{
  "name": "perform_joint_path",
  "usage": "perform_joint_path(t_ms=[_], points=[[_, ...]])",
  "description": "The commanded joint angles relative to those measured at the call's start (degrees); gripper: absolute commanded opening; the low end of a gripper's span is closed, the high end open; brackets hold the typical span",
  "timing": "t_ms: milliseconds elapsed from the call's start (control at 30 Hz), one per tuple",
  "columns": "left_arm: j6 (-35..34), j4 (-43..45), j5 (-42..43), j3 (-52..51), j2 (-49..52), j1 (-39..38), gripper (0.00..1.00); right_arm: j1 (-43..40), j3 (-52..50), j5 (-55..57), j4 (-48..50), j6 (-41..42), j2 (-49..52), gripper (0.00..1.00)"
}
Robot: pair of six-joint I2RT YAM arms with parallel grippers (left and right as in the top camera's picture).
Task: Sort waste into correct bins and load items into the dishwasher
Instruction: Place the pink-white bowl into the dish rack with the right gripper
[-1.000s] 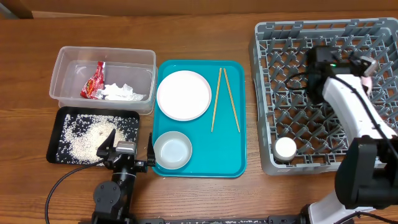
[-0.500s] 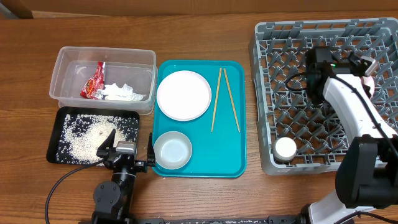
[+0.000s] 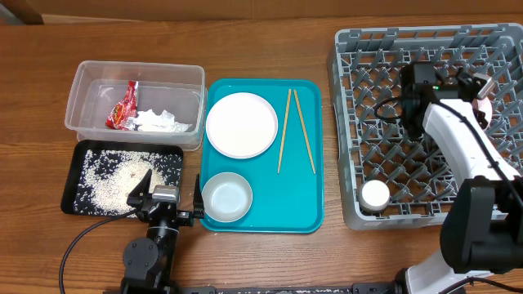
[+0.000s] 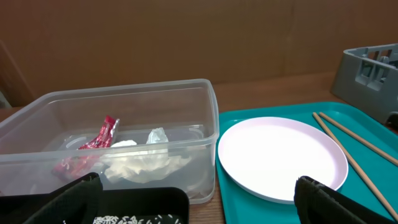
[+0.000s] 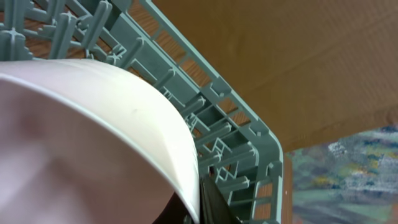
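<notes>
My right gripper [image 3: 482, 88] is over the grey dish rack [image 3: 340, 122] and is shut on a white cup [image 5: 74, 137], held among the pegs near the rack's far right wall [image 5: 230, 124]. A small white cup [image 3: 375, 194] stands in the rack's front left corner. My left gripper [image 3: 167, 200] is open and empty at the table's front edge, its fingers [image 4: 199, 205] spread wide. A white plate [image 3: 241, 124], a white bowl [image 3: 226, 197] and two chopsticks [image 3: 296, 131] lie on the teal tray [image 3: 294, 204].
The clear tub [image 3: 135, 67] holds the red wrapper [image 3: 124, 106] and the white tissue [image 3: 159, 122]. The black tray [image 3: 73, 175] in front of it holds rice grains [image 3: 122, 175]. Bare wood lies behind the tub and the teal tray.
My right gripper has shifted very slightly right with the cup. Nothing else has moved.
</notes>
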Motion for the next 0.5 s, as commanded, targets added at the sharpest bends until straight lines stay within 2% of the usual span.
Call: perform_joint_path(t_ms=[0,200,300,467], points=[[-0.8,0.2,0.5,-0.2,-0.5,0.6,1.00,-1.2,-1.1,0.0,0.3,-3.4,0.9,0.04],[-0.7,0.2,0.5,-0.2,-0.5,0.6,1.00,0.1,-1.8,-1.7,-1.2,-3.3,0.9,0.04],[-0.7,0.2,0.5,-0.2,-0.5,0.6,1.00,0.1,-1.8,2.9,0.0,-3.8,0.9,0.04],[-0.7,0.2,0.5,-0.2,-0.5,0.6,1.00,-0.2,-1.8,-3.8,-1.1,-3.7,0.9,0.04]])
